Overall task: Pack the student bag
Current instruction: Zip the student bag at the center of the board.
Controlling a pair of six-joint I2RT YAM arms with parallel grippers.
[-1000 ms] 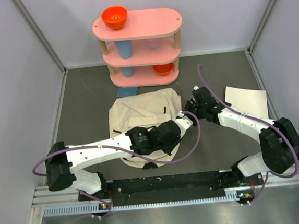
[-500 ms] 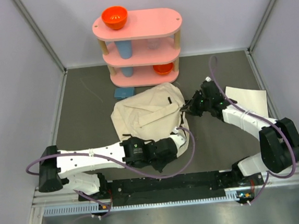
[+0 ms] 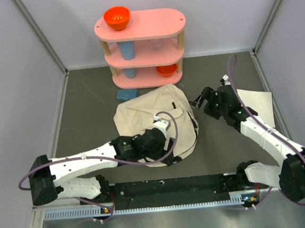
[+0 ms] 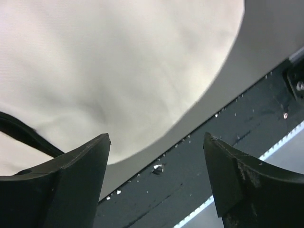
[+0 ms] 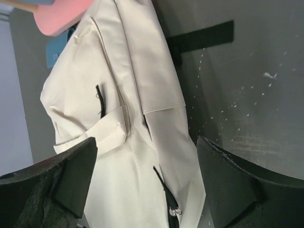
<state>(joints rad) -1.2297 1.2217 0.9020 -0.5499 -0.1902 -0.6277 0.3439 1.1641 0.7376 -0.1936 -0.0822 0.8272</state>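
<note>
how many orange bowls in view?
2. One orange bowl sits on top of the pink shelf, left end; the other bowl on its bottom tier, right side. Others could be hidden under the tiers.

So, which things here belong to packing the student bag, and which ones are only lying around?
For the job: student bag, open left gripper, open right gripper.
Just lying about, as far as I can tell: pink shelf, orange bowl on its top, blue cup, white sheet, small blue item between bag and shelf.
</note>
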